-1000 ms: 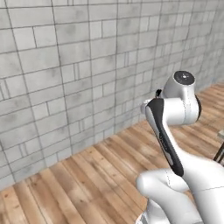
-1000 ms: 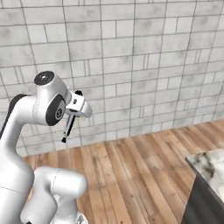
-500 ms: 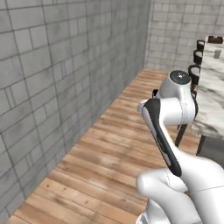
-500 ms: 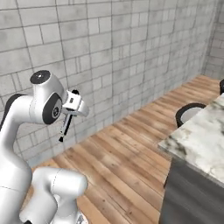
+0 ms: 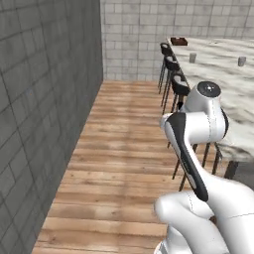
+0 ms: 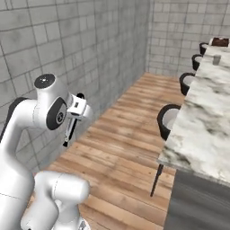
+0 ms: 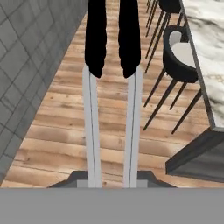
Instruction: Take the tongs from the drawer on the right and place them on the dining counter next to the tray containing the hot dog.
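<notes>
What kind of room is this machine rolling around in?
Probably a home kitchen's dining side: a long marble dining counter lined with black bar stools, a wooden plank floor and grey tiled walls.

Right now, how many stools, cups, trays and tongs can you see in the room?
Stools: 4
Cups: 2
Tray: 1
Tongs: 1
Total: 8

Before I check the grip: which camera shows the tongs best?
Hand view: the tongs run up the frame, both arms visible from the gripper. Right base view shows them small, hanging beside the wrist.
</notes>
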### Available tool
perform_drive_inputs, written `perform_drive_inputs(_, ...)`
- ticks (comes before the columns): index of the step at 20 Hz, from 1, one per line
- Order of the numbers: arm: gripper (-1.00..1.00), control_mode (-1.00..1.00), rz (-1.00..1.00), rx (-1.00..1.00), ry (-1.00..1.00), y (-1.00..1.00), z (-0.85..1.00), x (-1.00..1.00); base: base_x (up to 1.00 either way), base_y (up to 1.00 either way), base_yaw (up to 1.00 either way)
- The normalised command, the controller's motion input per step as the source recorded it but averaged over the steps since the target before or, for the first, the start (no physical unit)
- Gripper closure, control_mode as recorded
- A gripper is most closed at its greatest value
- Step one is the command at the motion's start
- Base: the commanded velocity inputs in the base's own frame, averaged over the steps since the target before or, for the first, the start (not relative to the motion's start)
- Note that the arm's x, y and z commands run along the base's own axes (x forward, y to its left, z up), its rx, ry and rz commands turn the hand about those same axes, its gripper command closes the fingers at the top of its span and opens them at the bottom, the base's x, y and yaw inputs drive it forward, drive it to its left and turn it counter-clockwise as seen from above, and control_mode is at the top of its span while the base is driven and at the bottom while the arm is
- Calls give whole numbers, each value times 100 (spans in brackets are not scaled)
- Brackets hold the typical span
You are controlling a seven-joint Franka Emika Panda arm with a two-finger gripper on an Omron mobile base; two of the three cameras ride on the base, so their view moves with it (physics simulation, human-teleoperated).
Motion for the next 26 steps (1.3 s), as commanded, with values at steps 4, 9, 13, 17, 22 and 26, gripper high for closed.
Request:
perform_drive_inputs(4,100,100,0,0,0,0,0,0,100,56,-37)
perform_drive_inputs(9,100,100,0,0,0,0,0,0,100,44,-31)
perform_drive_inputs(13,100,100,0,0,0,0,0,0,100,43,-19)
perform_drive_inputs(17,100,100,0,0,0,0,0,0,100,38,-10)
perform_drive_inputs(22,100,100,0,0,0,0,0,0,100,15,-5)
perform_drive_inputs(26,100,100,0,0,0,0,0,0,100,5,-5)
